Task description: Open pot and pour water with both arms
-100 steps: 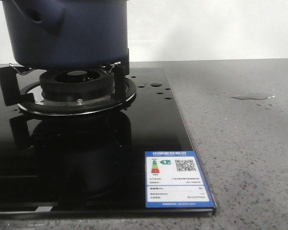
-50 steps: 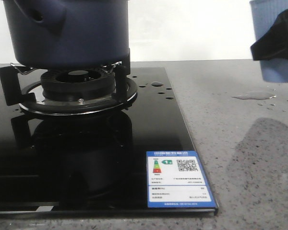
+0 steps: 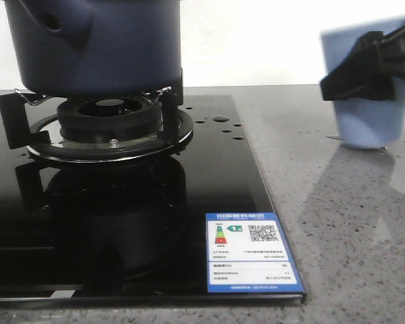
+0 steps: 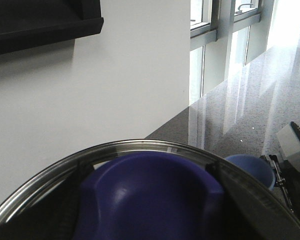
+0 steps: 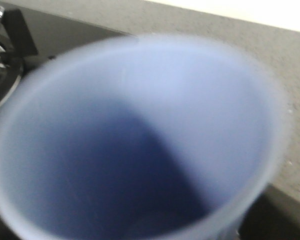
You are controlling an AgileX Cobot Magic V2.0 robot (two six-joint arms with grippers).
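Matt pot, glossy hob, speckled stone counter

Dark navy pot [image 3: 101, 44] matt, smooth; hob glass [image 3: 155, 202] black, mirror-glossy; burner ring [image 3: 108, 125] dark metal, dull sheen; printed label [image 3: 251, 253] glossy paper; counter [image 3: 344, 216] grey speckled stone, polished; pale blue cup [image 3: 364, 101] smooth, matt, plastic-like; lid [image 4: 150, 195] with shiny metal rim, glossy blue knob.

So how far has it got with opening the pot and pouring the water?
Opening looks done: in the left wrist view a glass-rimmed lid with a dark blue knob sits close under the camera, apparently lifted. In hand: the right gripper carries the pale blue cup above the grey counter. Left: setting down the emptied cup after pouring into the dark navy-blue round pot on the burner.
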